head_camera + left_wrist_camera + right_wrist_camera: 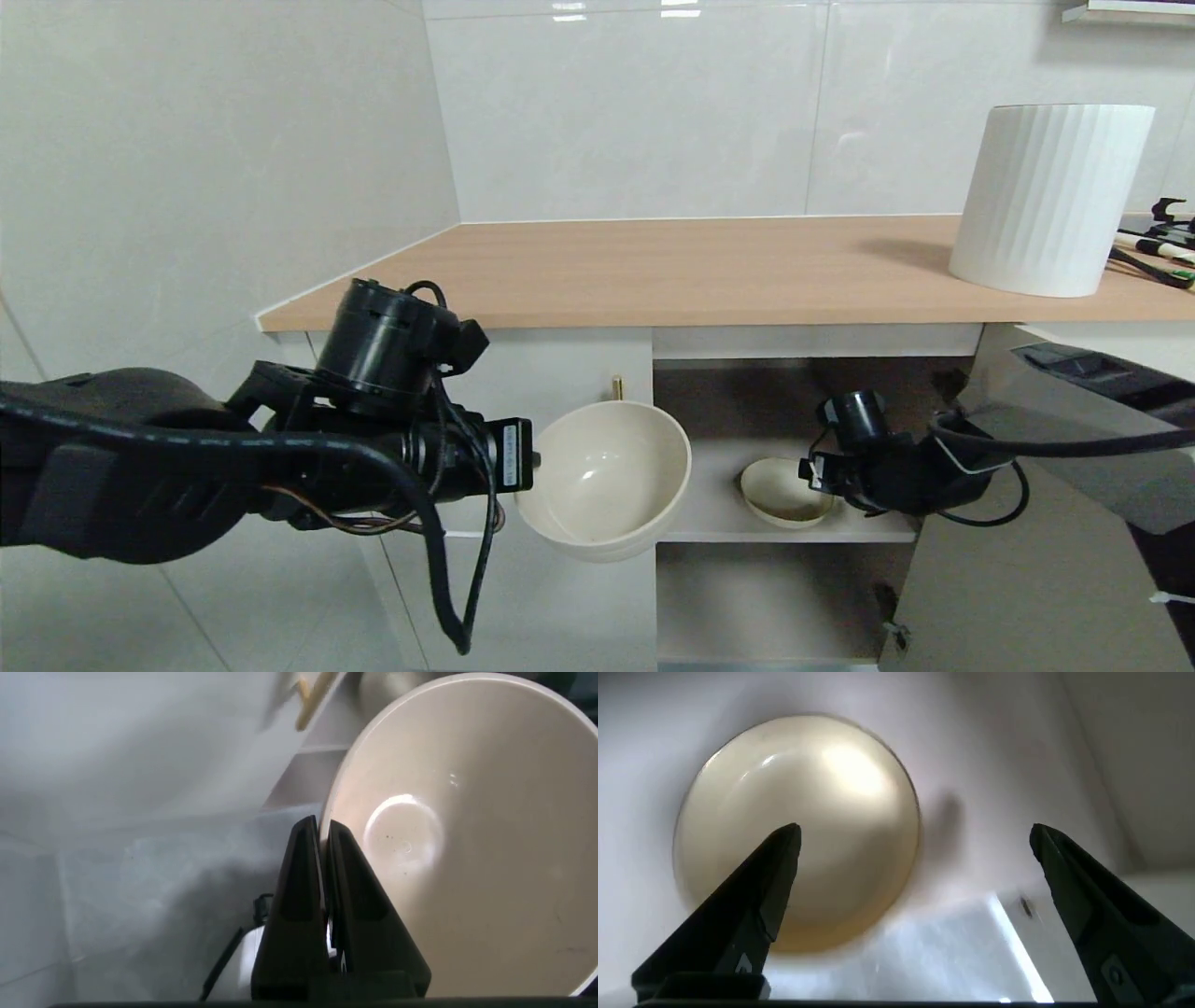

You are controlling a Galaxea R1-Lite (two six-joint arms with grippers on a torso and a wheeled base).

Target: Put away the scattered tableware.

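Left end effector (324, 826) clamped on rim of large bowl (607, 476); right end effector (913, 833) (spread wide, empty), small bowl (782, 490) at its 9 o'clock on shelf (709, 518).

Centre right of the frame, an open cabinet (794, 392) has an upper shelf (709, 527) holding a small dish (784, 492). The right gripper (913, 838), fingers spread, is just before the dish. Bare shelf shows left of the dish. A large bowl (607, 481), pinched by the left gripper (320, 829), overlaps the opening's left edge. The swung-out door (1027, 588), lower right, seems to narrow that side.
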